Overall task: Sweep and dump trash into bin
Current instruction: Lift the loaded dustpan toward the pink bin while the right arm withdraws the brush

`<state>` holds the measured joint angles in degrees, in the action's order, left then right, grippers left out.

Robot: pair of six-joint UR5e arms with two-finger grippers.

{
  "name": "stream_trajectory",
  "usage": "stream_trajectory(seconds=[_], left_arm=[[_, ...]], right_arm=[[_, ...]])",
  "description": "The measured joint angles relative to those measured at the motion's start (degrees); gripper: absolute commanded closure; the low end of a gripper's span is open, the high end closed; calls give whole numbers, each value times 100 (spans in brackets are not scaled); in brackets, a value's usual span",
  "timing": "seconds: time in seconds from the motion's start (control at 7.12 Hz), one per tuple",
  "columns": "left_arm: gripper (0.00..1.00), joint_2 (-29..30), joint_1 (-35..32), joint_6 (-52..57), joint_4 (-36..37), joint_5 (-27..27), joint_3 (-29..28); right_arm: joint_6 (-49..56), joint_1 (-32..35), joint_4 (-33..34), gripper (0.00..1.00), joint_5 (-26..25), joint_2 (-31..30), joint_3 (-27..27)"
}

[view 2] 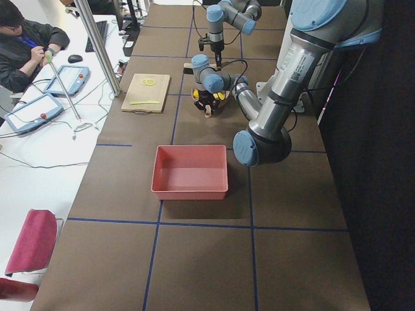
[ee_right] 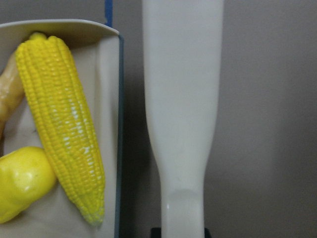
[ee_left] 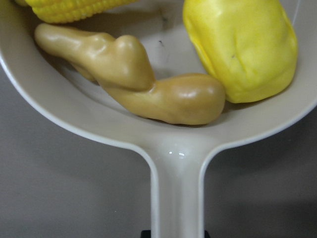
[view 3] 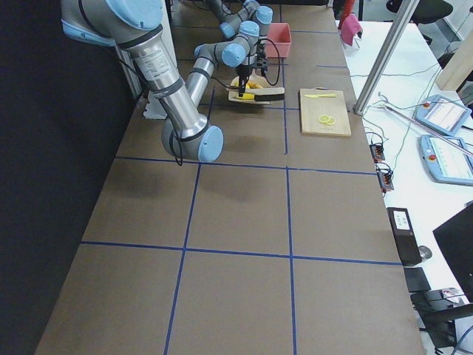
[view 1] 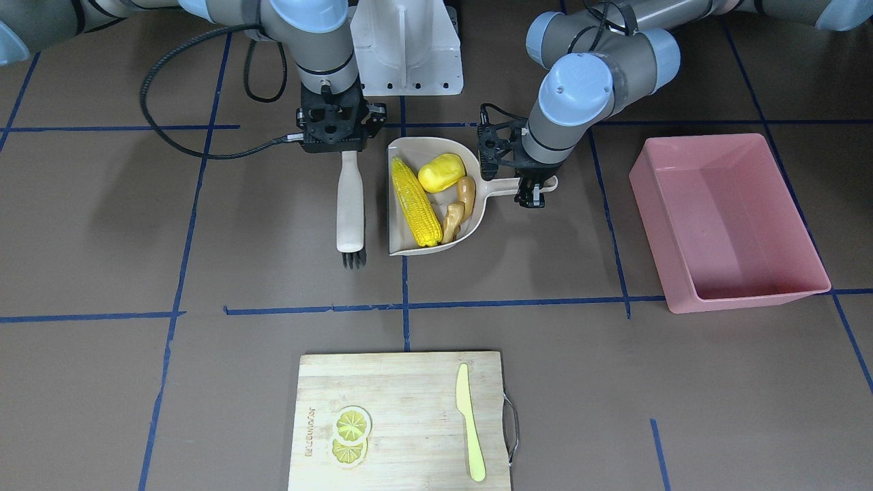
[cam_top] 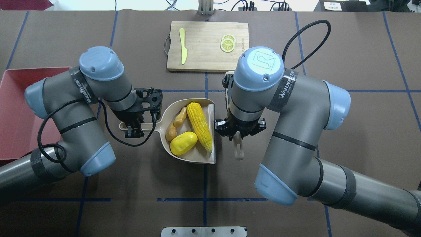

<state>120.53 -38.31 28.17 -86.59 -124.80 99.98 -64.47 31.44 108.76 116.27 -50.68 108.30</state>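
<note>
My left gripper point(view 1: 534, 192): clamped on the dustpan point(view 1: 408, 147) handle, frame centre; right gripper point(view 1: 348, 147): clamped on the brush point(view 1: 350, 204). Load in pan: corn cob point(view 1: 415, 201), potato lump point(view 1: 441, 172), ginger root point(view 1: 458, 208). I should lift mouth-high, tipping only above the bin point(view 1: 730, 225), frame right.

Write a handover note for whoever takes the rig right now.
Grippers: left gripper shut on the dustpan handle; right gripper shut on the brush handle, with the brush held in the air beside the pan's open edge.
Trash: corn cob, potato and ginger root are all in the dustpan.
The pink bin is empty, on the robot's left.
Done: sweeping.
Left: carry the pan to the bin and tip it out.
</note>
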Motion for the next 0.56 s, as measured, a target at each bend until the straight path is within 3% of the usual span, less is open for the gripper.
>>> stream_trajectory(seconds=[0.28,0.56], left_arm=[[99,-44,-364,-46,-170,-369,88],[99,-326,-752,-117,-202,-572,432]], right_arm=[[158,273,110,100,49,-178,138],[828,754,634,100,204,-574,658]])
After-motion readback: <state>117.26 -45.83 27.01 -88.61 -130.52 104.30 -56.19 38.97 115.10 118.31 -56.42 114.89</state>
